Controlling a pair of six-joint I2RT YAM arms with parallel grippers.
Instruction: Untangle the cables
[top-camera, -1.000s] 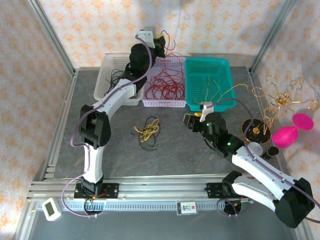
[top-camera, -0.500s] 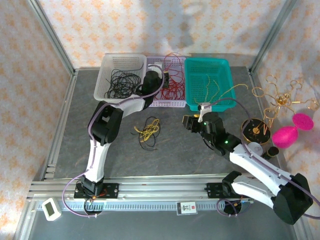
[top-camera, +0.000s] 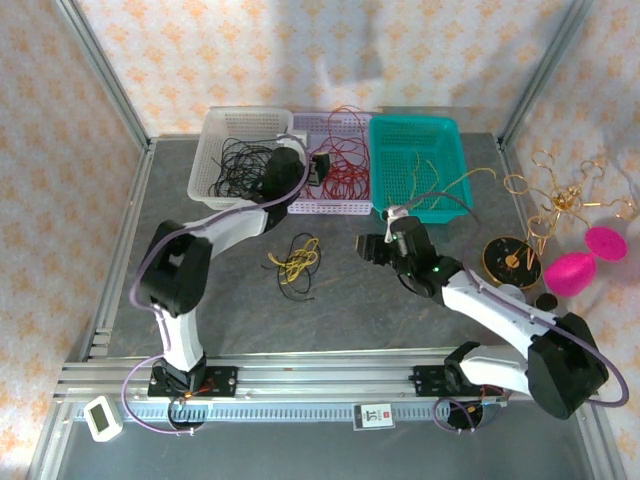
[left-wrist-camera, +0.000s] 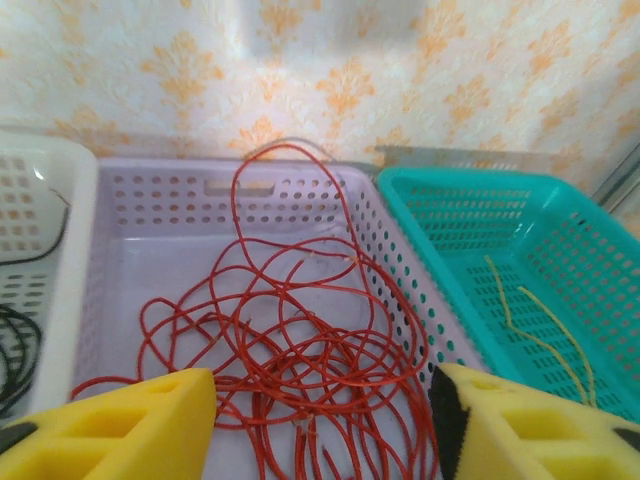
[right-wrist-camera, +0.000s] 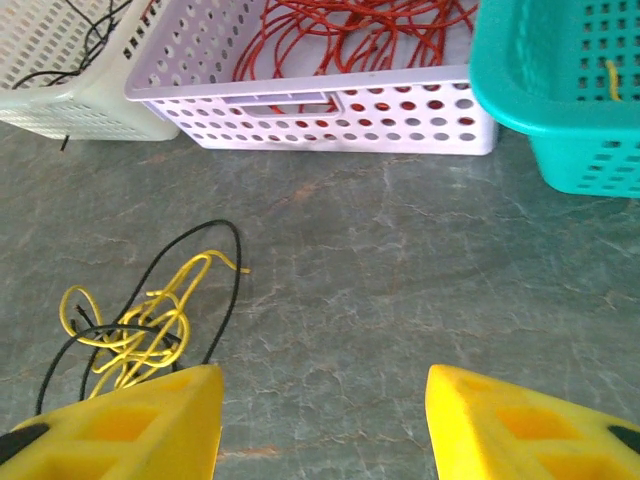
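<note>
Left wrist: fingers (left-wrist-camera: 130, 420) apparently over cables (left-wrist-camera: 300, 340)

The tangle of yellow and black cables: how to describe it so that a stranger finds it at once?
On the grey table, find the lilac basket of red cables, the middle of three at the far edge. Just in front of its left corner, on bare tabletop, lies the tangle. Unlike the basket cables, it mixes yellow and black strands.

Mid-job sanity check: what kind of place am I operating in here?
Most likely a lab test cell: an aluminium frame boxes in the grey tabletop, patterned wallpaper lines the walls, and a white basket, lilac basket and teal basket stand in a row at the far edge.
</note>
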